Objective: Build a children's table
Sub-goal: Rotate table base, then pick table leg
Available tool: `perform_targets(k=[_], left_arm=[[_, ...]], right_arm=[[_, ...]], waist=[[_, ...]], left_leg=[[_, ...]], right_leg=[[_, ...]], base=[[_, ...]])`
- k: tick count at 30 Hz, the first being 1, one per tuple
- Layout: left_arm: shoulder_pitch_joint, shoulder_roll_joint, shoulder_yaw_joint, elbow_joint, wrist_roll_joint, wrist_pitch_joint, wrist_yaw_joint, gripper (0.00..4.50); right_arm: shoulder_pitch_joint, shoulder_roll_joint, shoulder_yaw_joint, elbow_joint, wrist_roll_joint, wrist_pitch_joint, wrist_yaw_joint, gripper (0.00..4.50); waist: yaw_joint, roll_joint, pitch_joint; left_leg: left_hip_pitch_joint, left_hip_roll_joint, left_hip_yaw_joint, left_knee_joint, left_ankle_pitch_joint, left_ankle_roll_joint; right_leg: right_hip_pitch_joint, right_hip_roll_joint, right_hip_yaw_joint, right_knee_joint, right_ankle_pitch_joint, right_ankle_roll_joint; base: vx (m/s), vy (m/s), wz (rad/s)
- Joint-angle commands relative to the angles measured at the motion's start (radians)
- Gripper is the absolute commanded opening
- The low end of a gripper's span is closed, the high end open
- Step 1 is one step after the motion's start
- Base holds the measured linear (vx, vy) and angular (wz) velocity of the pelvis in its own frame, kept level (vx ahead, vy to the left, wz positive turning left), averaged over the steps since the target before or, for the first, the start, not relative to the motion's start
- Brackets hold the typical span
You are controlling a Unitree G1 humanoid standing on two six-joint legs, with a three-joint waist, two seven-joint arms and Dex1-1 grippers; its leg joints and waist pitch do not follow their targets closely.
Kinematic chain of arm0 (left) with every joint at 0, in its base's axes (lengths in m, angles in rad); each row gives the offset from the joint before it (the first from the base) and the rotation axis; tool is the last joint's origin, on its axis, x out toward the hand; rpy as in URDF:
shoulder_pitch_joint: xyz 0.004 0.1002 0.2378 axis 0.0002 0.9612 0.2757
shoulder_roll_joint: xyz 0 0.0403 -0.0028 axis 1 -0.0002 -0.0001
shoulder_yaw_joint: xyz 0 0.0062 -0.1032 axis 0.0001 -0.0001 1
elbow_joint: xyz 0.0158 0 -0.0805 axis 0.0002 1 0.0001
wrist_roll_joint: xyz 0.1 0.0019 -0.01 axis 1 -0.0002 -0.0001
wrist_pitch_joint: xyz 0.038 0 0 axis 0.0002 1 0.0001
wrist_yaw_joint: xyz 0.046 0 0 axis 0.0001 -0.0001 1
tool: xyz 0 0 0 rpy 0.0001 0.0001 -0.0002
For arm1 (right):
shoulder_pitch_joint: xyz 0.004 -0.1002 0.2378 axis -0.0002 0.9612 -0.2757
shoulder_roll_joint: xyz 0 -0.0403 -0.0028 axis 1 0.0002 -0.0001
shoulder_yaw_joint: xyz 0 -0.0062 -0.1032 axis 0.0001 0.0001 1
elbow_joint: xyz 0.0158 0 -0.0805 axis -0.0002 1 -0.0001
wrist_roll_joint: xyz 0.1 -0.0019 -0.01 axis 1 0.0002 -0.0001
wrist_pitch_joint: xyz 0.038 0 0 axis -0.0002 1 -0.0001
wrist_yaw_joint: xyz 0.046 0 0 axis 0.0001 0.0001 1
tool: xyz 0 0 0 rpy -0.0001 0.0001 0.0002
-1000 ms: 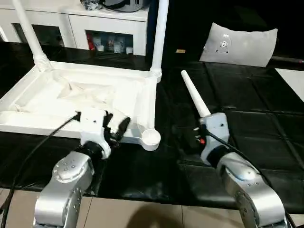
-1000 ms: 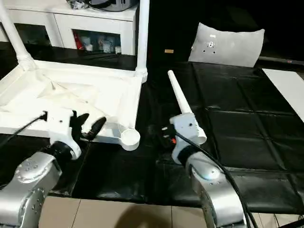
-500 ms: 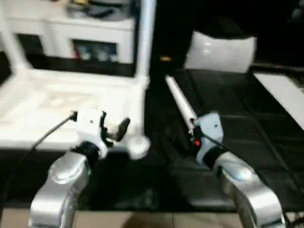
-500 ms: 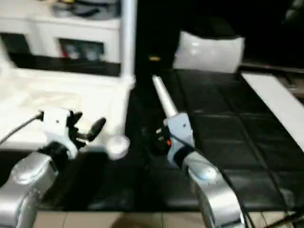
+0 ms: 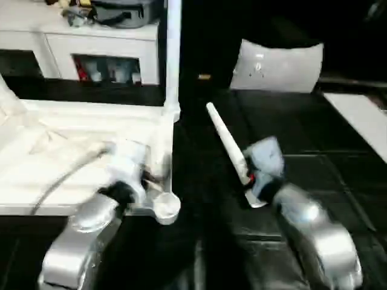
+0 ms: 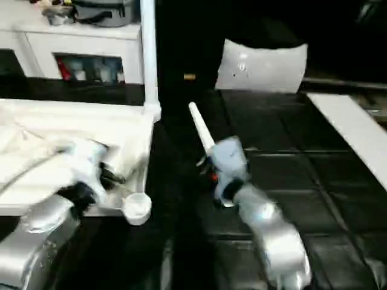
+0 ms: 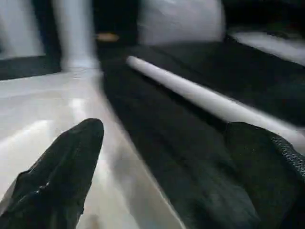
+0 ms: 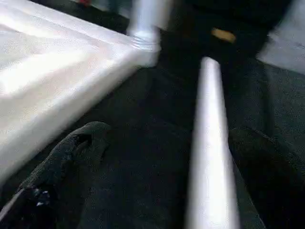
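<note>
Right claw [image 8: 157,176], released, straddles the loose leg [image 8: 209,143]: centre it before clenching. Left claw [image 7: 162,167], released, is beside the tabletop [image 5: 72,133] near its empty socket [image 5: 165,206].

- A white cabinet [image 5: 91,45] with glass doors stands at the back, coloured items dim behind the glass.
- A dark bag [image 5: 124,11] and small clutter lie on top of it.
- A grey-white curved panel leans at the rear.
- Black padded matting [image 5: 314,145] covers the worktable.
- A white panel [image 5: 360,118] lies at the far right.
</note>
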Motion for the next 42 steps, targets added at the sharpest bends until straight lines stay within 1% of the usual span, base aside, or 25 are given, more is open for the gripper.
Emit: perform_targets(k=[1,2,3,5,6,7,9,10,11,12,14,16,18,19,20,21,22,25,30,32,33,34,39,40,42], left_arm=[[0.003,0.040,-0.019,-0.027,-0.002,0.038,-0.058,4.46],[-0.003,0.076,-0.036,-0.032,0.002,0.068,-0.079,4.46],[-0.010,0.104,-0.047,-0.037,0.002,0.094,-0.095,4.46],[-0.033,0.151,-0.056,-0.049,-0.008,0.149,-0.122,4.46],[-0.046,0.162,-0.056,-0.053,-0.015,0.170,-0.128,4.46],[-0.065,0.176,-0.058,-0.055,-0.027,0.195,-0.140,4.46],[-0.094,0.198,-0.068,-0.057,-0.047,0.232,-0.164,4.46],[-0.103,0.205,-0.070,-0.056,-0.054,0.243,-0.172,4.46],[-0.103,0.205,-0.070,-0.056,-0.054,0.243,-0.172,4.46],[-0.120,0.218,-0.075,-0.068,-0.076,0.278,-0.193,4.46],[-0.132,0.234,-0.080,-0.088,-0.090,0.316,-0.211,4.46],[-0.135,0.241,-0.082,-0.102,-0.097,0.337,-0.216,4.46],[-0.136,0.246,-0.081,-0.116,-0.107,0.356,-0.219,4.46],[-0.138,0.247,-0.080,-0.123,-0.116,0.367,-0.219,4.46],[-0.140,0.248,-0.081,-0.134,-0.127,0.379,-0.222,4.46],[-0.141,0.247,-0.081,-0.136,-0.130,0.381,-0.222,4.46],[-0.143,0.246,-0.082,-0.139,-0.132,0.386,-0.221,4.46],[-0.151,0.245,-0.082,-0.144,-0.138,0.402,-0.220,4.50],[-0.170,0.262,-0.087,-0.149,-0.148,0.421,-0.235,4.50],[-0.176,0.265,-0.087,-0.148,-0.151,0.426,-0.235,4.50],[-0.178,0.267,-0.089,-0.145,-0.153,0.427,-0.236,4.50],[-0.181,0.269,-0.090,-0.143,-0.154,0.427,-0.237,4.50],[-0.193,0.269,-0.096,-0.138,-0.159,0.435,-0.237,4.50],[-0.193,0.269,-0.096,-0.138,-0.159,0.435,-0.237,4.50],[-0.193,0.274,-0.104,-0.135,-0.158,0.430,-0.236,4.50]], right_arm=[[-0.034,0.002,-0.016,0.020,-0.001,0.080,-0.019,4.50],[-0.062,-0.001,-0.023,0.044,-0.001,0.132,-0.025,4.50],[-0.094,-0.009,-0.025,0.082,-0.005,0.163,-0.024,4.50],[-0.176,-0.043,-0.012,0.185,-0.003,0.228,0.008,4.50],[-0.209,-0.055,-0.008,0.234,0.007,0.234,0.032,4.50],[-0.251,-0.056,-0.017,0.301,0.022,0.238,0.048,4.50],[-0.325,-0.054,-0.024,0.412,0.019,0.265,0.058,4.50],[-0.349,-0.054,-0.023,0.448,0.013,0.276,0.061,4.50],[-0.349,-0.054,-0.023,0.448,0.013,0.276,0.061,4.50],[-0.408,-0.044,-0.034,0.554,0.019,0.267,0.074,4.50],[-0.467,-0.033,-0.051,0.666,0.027,0.268,0.073,4.50],[-0.503,-0.027,-0.068,0.742,0.028,0.262,0.058,4.50],[-0.534,-0.021,-0.092,0.815,0.029,0.243,0.041,4.50],[-0.551,-0.019,-0.104,0.857,0.025,0.225,0.026,4.50],[-0.570,-0.017,-0.123,0.917,0.026,0.193,0.014,4.50],[-0.573,-0.017,-0.127,0.931,0.026,0.185,0.012,4.50],[-0.578,-0.017,-0.131,0.960,0.027,0.169,0.014,4.50],[-0.598,-0.018,-0.131,1.020,0.028,0.152,0.029,4.23],[-0.614,-0.019,-0.132,1.071,0.032,0.161,0.057,3.77],[-0.619,-0.020,-0.136,1.076,0.037,0.174,0.065,3.74],[-0.619,-0.021,-0.134,1.072,0.038,0.185,0.070,3.74],[-0.621,-0.023,-0.131,1.075,0.038,0.190,0.074,3.51],[-0.635,-0.035,-0.126,1.097,0.044,0.213,0.107,3.21],[-0.635,-0.035,-0.126,1.097,0.044,0.213,0.107,3.03],[-0.636,-0.040,-0.132,1.099,0.047,0.219,0.115,3.03]], waist=[[0.014,0.014,-0.048],[0.019,0.026,-0.042],[0.018,0.022,-0.038],[0.017,0.035,-0.030],[0.017,0.036,-0.026],[0.019,0.039,-0.020],[0.019,0.034,-0.017],[0.020,0.038,-0.020],[0.018,0.037,-0.020],[0.018,0.039,-0.024],[0.018,0.036,-0.028],[0.019,0.037,-0.030],[0.021,0.038,-0.031],[0.022,0.035,-0.035],[0.024,0.038,-0.040],[0.024,0.033,-0.042],[0.027,0.033,-0.042],[0.036,0.032,-0.043],[0.046,0.031,-0.040],[0.046,0.031,-0.038],[0.048,0.046,-0.038],[0.045,0.039,-0.038],[0.045,0.038,-0.039],[0.045,0.037,-0.039],[0.045,0.038,-0.040]], left_leg=[[-0.007,0.027,0.003,-0.053,0.153,0.030],[-0.002,0.033,0.004,-0.062,0.070,-0.014],[0.001,0.036,0.006,-0.066,0.016,-0.034],[0.013,0.042,0.003,-0.076,-0.147,-0.089],[0.015,0.043,0.005,-0.079,-0.186,-0.094],[0.020,0.043,0.009,-0.078,-0.250,-0.097],[0.018,0.040,0.012,-0.077,-0.298,-0.094],[0.015,0.041,0.011,-0.077,-0.284,-0.094],[0.011,0.041,0.011,-0.078,-0.273,-0.093],[0.009,0.042,0.014,-0.074,-0.249,-0.092],[-0.002,0.042,0.015,-0.074,-0.213,-0.089],[-0.003,0.043,0.021,-0.071,-0.181,-0.086],[-0.004,0.043,0.022,-0.071,-0.174,-0.085],[-0.005,0.044,0.024,-0.069,-0.154,-0.086],[-0.007,0.045,0.025,-0.068,-0.123,-0.086],[-0.009,0.045,0.027,-0.065,-0.101,-0.083],[-0.011,0.045,0.030,-0.065,-0.068,-0.074],[-0.011,0.046,0.038,-0.063,-0.044,-0.060],[-0.009,0.048,0.044,-0.065,-0.072,-0.063],[-0.007,0.049,0.044,-0.067,-0.093,-0.069],[-0.006,0.049,0.042,-0.067,-0.098,-0.075],[-0.007,0.050,0.043,-0.068,-0.107,-0.079],[-0.007,0.050,0.044,-0.067,-0.110,-0.082],[-0.008,0.050,0.044,-0.067,-0.105,-0.081],[-0.008,0.050,0.044,-0.067,-0.096,-0.081]], right_leg=[[0.053,-0.059,0.051,-0.066,0.423,-0.137],[0.048,-0.055,0.046,-0.072,0.312,-0.151],[0.045,-0.052,0.045,-0.078,0.241,-0.160],[0.037,-0.052,0.043,-0.083,0.006,-0.182],[0.031,-0.052,0.043,-0.089,-0.049,-0.183],[0.023,-0.054,0.045,-0.098,-0.150,-0.183],[0.016,-0.060,0.046,-0.111,-0.281,-0.173],[0.016,-0.063,0.046,-0.110,-0.294,-0.169],[0.017,-0.062,0.045,-0.110,-0.287,-0.170],[0.012,-0.064,0.045,-0.105,-0.258,-0.180],[0.021,-0.063,0.044,-0.103,-0.222,-0.185],[0.015,-0.061,0.043,-0.098,-0.164,-0.199],[0.017,-0.061,0.041,-0.096,-0.145,-0.206],[0.016,-0.059,0.041,-0.092,-0.103,-0.213],[0.019,-0.060,0.040,-0.085,-0.046,-0.223],[0.021,-0.059,0.040,-0.083,-0.010,-0.226],[0.020,-0.056,0.039,-0.080,0.047,-0.234],[0.022,-0.055,0.039,-0.077,0.088,-0.234],[0.019,-0.057,0.041,-0.081,0.038,-0.225],[0.017,-0.058,0.042,-0.084,0.001,-0.216],[0.015,-0.058,0.042,-0.082,-0.004,-0.215],[0.015,-0.057,0.041,-0.086,-0.008,-0.213],[0.016,-0.058,0.041,-0.086,-0.012,-0.216],[0.017,-0.058,0.041,-0.085,-0.006,-0.216],[0.017,-0.057,0.041,-0.084,0.004,-0.217]], base=[[0.000,0.000,0.00],[0.000,0.000,0.00],[0.000,0.000,0.00],[-0.034,0.004,-0.01],[-0.069,0.007,-0.03],[-0.091,0.009,0.02],[-0.086,0.012,0.01],[-0.071,0.007,-0.02],[0.000,0.000,0.00],[-0.066,-0.001,-0.04],[0.000,0.000,0.00],[0.000,0.000,0.00],[0.000,0.000,0.00],[0.000,0.000,0.00],[0.000,0.000,0.00],[0.000,0.000,0.00],[0.000,0.000,0.00],[0.000,0.000,0.00],[0.000,0.000,0.00],[0.000,0.000,0.00],[0.000,0.000,0.00],[0.000,0.000,0.00],[0.000,0.000,0.00],[0.000,0.000,0.00],[0.000,0.000,0.00]])
